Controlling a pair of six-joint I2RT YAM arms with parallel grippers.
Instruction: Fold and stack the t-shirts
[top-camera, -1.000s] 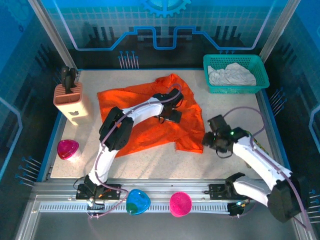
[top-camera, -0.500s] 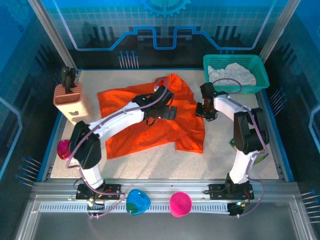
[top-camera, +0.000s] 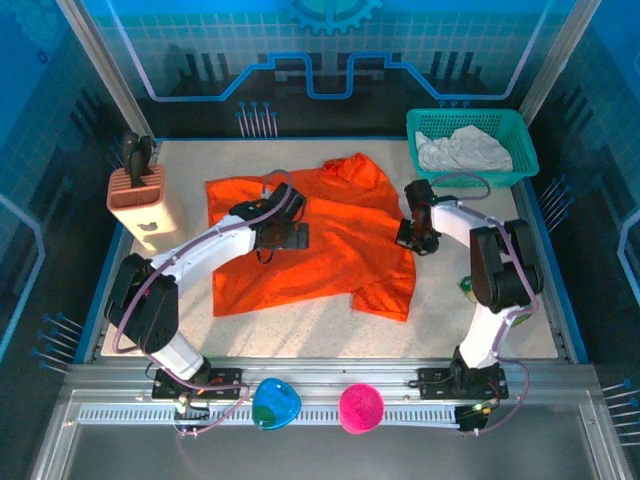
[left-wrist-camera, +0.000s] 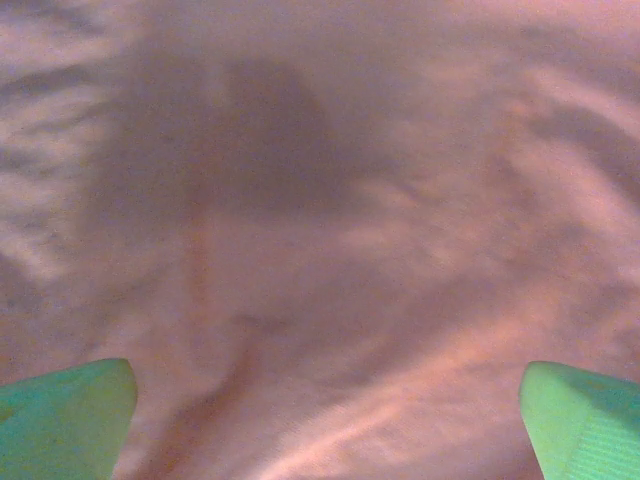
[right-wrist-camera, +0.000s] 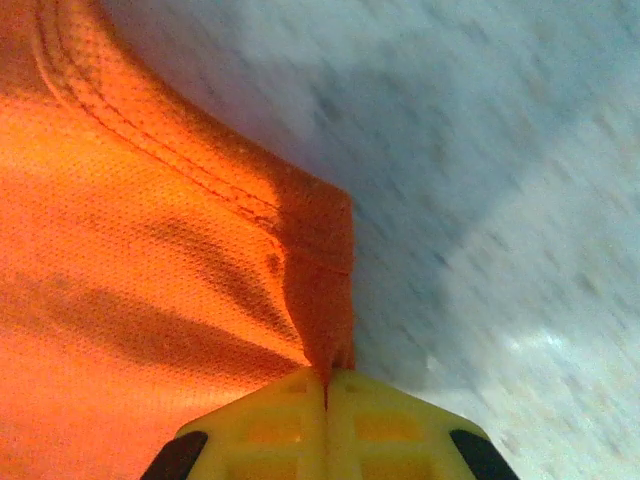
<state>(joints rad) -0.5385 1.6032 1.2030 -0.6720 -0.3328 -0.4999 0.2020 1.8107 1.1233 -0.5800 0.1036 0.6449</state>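
The orange t-shirt (top-camera: 350, 235) lies spread and wrinkled in the middle of the table. My left gripper (top-camera: 287, 236) hovers low over its left half, open; in the left wrist view its green fingertips (left-wrist-camera: 62, 420) stand far apart with only cloth (left-wrist-camera: 330, 250) beneath. My right gripper (top-camera: 413, 239) is at the shirt's right edge. In the right wrist view the yellow fingers (right-wrist-camera: 270, 430) are shut, pinching a fold of the hemmed edge (right-wrist-camera: 318, 290), with my right gripper (right-wrist-camera: 326, 388) just above the table. The off-white t-shirt (top-camera: 462, 150) lies crumpled in the basket.
The teal mesh basket (top-camera: 521, 152) stands at the back right. A knife block (top-camera: 140, 200) stands at the left edge. On the near rail sit a blue bowl (top-camera: 275, 403) and a pink bowl (top-camera: 360, 408). Bare table (top-camera: 300, 325) lies in front of the shirt.
My left gripper has slid left across the orange shirt, staying open. My right gripper has closed on the shirt's right edge and drawn it slightly toward me.
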